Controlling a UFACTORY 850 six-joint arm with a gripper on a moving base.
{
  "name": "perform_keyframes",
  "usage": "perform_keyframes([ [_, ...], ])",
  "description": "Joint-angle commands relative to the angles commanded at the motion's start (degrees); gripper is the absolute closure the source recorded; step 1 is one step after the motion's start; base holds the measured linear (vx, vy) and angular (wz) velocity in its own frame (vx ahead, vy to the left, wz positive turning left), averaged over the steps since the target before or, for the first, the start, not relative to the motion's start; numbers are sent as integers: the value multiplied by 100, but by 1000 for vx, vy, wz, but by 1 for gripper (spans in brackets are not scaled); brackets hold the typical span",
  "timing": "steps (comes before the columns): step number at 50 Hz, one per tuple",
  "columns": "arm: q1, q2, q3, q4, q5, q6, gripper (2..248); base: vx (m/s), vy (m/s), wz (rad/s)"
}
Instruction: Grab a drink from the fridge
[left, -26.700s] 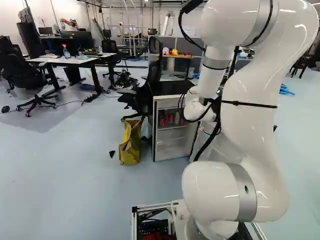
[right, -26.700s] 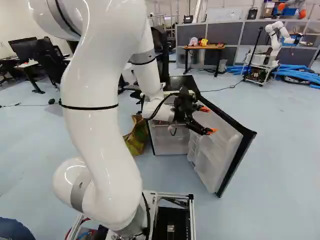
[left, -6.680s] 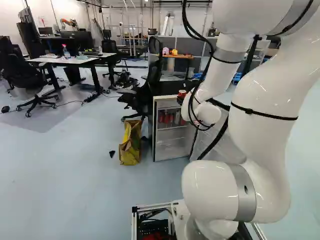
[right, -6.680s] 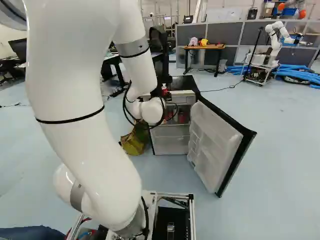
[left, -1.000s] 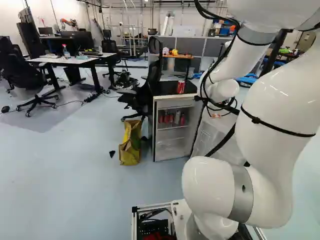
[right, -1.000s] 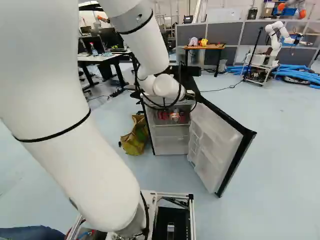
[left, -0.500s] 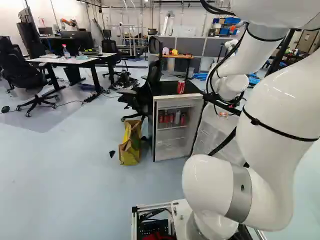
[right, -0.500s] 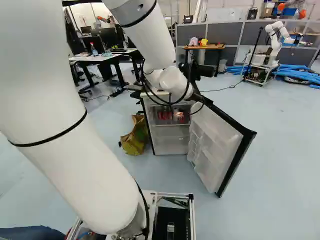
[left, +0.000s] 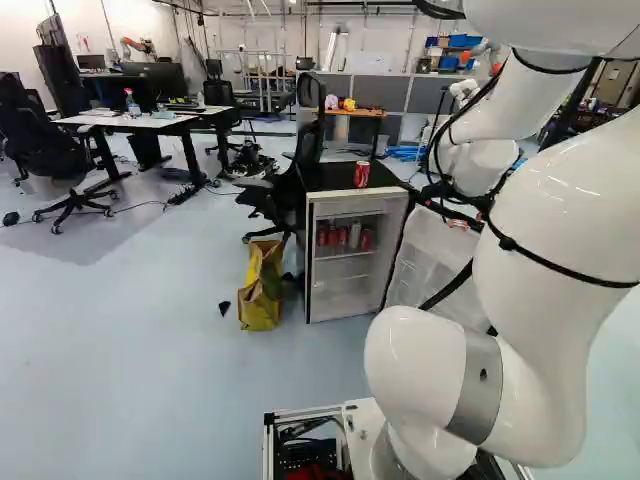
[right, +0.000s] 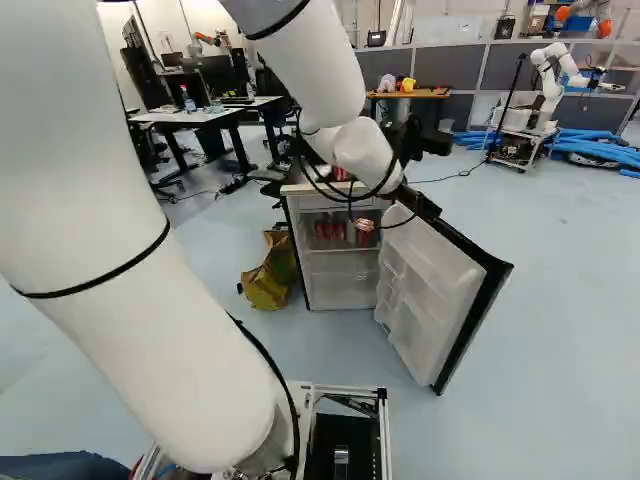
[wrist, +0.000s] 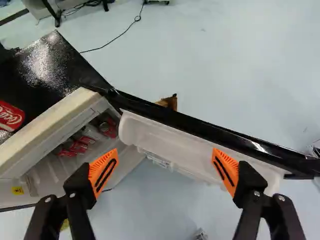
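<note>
My gripper (right: 428, 141) shows as a black part beyond the white wrist; in the wrist view the gripper (wrist: 164, 170) is open, its orange pads wide apart with nothing between. Below and ahead of it is the fridge's opened door (wrist: 200, 145), with a clear shelf. A red can (left: 361, 174) stands on the black top of the fridge (left: 312, 265); in the wrist view the can (wrist: 10, 117) lies off to one side of the fingers, apart from them. Several cans (left: 344, 237) stand on a shelf inside. The fingertips show in the left base view.
A black office chair (left: 295, 190) and a yellow bag (left: 260, 290) stand beside the fridge. The door (right: 430, 290) sticks out toward the base's right side. Another robot (right: 550, 90) stands far behind, near blue tubes (right: 600, 150).
Over the last second the arm has swung rightward, away from the can on the fridge top, which stays put. In the oldest frames no can stood there. The base has not moved.
</note>
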Motion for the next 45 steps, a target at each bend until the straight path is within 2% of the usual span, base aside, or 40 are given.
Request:
perform_keyframes([
  [19,-331,31,-252,399,-627,0,3,0,0,0],
  [36,-619,-242,-536,754,-1125,0,3,0,0,0],
  [45,-768,-389,-693,787,-1162,0,3,0,0,0],
])
